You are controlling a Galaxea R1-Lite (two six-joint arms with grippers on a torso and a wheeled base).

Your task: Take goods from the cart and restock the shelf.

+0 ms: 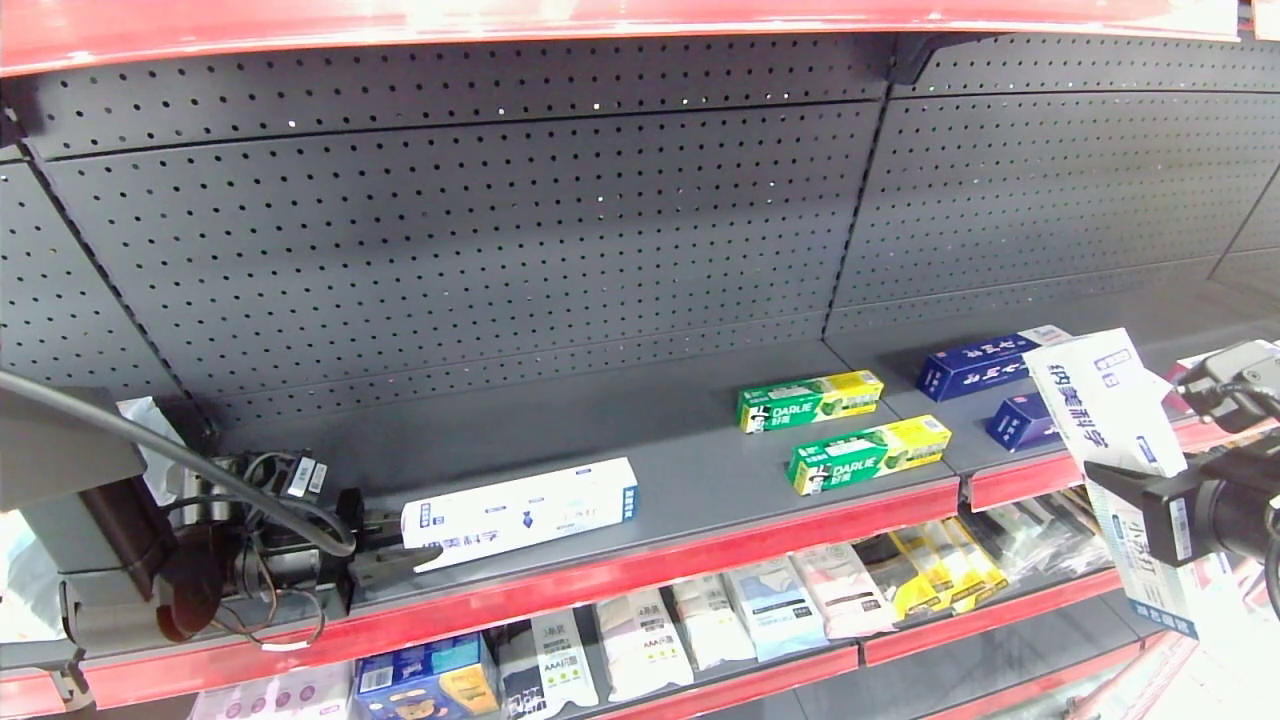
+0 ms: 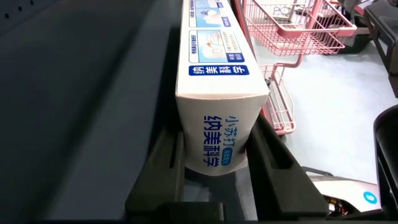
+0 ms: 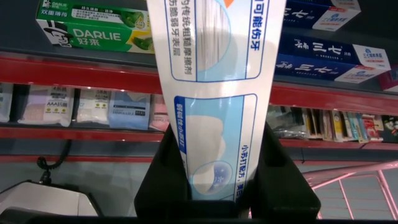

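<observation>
A long white toothpaste box lies flat on the grey shelf near its red front edge. My left gripper is shut on the box's left end; in the left wrist view the box sits between both fingers. At the far right, my right gripper holds a second white box up on end in front of the shelf. The right wrist view has this box clamped in the gripper.
Two green toothpaste boxes and two blue boxes lie on the shelf's right half. Packaged goods fill the shelf below. A pink cart stands ahead of the left gripper, off to the right.
</observation>
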